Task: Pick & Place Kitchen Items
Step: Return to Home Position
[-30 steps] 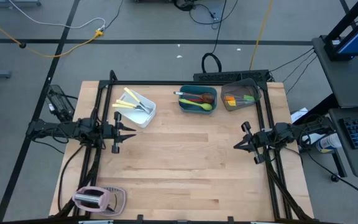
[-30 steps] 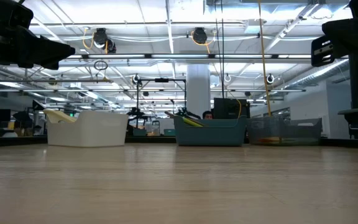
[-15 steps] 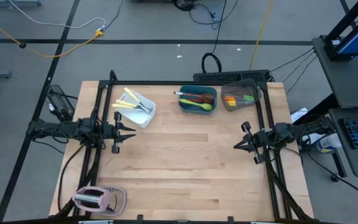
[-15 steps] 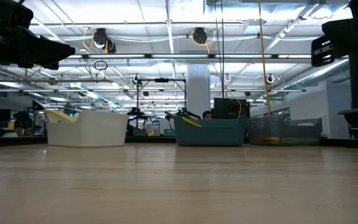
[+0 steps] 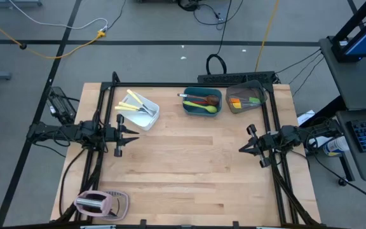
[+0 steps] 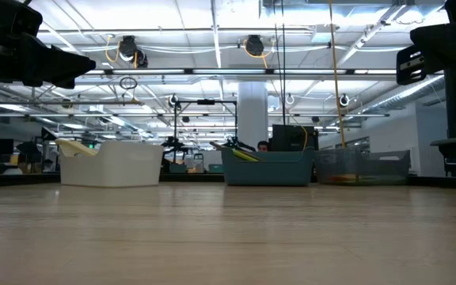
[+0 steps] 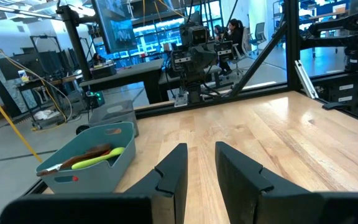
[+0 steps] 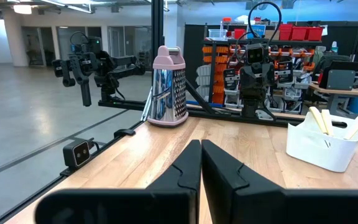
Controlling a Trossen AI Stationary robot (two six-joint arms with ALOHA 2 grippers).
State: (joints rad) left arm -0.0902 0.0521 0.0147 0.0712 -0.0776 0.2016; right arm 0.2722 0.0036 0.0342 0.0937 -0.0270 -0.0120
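Note:
The kitchen items lie in three tubs along the table's far edge. Cream and yellow-handled knives are in the white tub. Red, green and wooden spoons are in the teal tub, which also shows in the left wrist view. Orange and green spatulas are in the smoky-grey tub. My left gripper hovers at the table's left side, slightly open and empty. My right gripper hovers at the right side, shut and empty.
A pinkish box grater stands at the table's near left corner and also shows in the right wrist view. A black frame runs along the table's far and side edges. Bare wooden table top lies between the two arms.

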